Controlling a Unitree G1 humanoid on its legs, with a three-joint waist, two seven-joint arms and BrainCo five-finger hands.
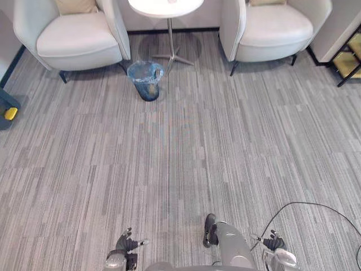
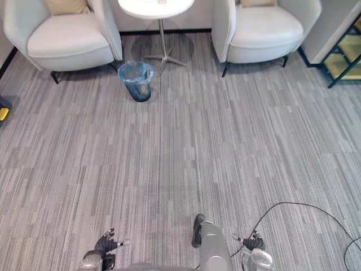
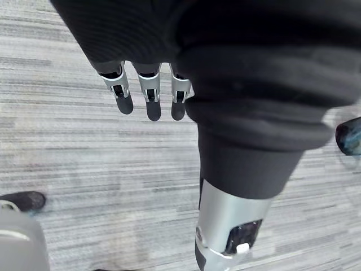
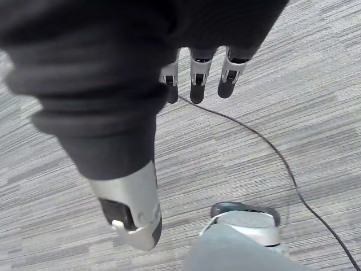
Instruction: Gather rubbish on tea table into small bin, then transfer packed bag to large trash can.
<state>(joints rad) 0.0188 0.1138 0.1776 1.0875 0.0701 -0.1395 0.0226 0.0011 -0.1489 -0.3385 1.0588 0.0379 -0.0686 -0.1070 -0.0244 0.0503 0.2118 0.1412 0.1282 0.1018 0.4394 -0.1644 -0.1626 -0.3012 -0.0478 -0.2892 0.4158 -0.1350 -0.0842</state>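
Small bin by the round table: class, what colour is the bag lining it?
Translucent blue bag over a dark bin; clearest in left eye view.

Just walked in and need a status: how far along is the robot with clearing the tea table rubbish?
Nothing looks done. The small bin stands by the foot of the tea table with its blue bag inside. In hand: nothing; the left hand and right hand hang open over the carpet, well short of the table. Left: approaching, gathering the rubbish, carrying the bag away.
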